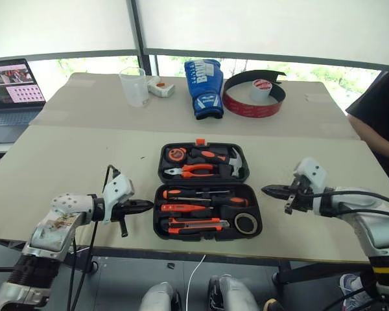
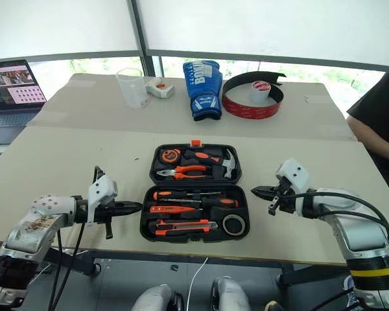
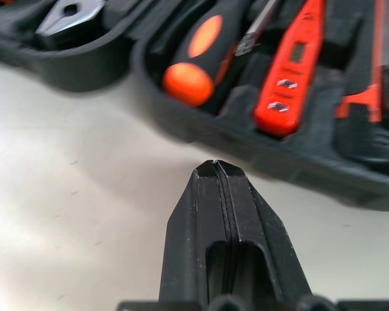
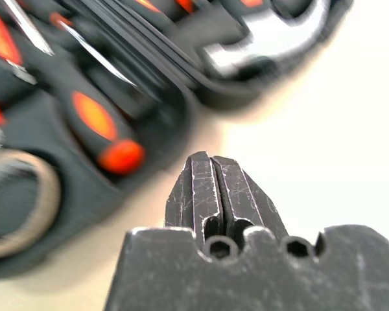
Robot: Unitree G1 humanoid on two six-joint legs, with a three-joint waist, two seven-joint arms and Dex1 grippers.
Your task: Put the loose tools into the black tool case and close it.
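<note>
Inside black tool case (image 1: 207,188), half-hidden tools.

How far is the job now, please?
Packing looks done: the screwdrivers, utility knife and tape roll lie in the tool case. Left gripper and right gripper, both shut and empty, flank it. Closing remains.

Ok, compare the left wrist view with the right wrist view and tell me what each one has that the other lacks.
Left wrist view alone: the slim orange tester screwdriver in its recess, pliers jaws in the far half, and the shut left gripper.
Right wrist view alone: the hammer head, the tape roll, and the shut right gripper.
Both: the open black tool case, an orange-and-black screwdriver handle, and pale table.
</note>
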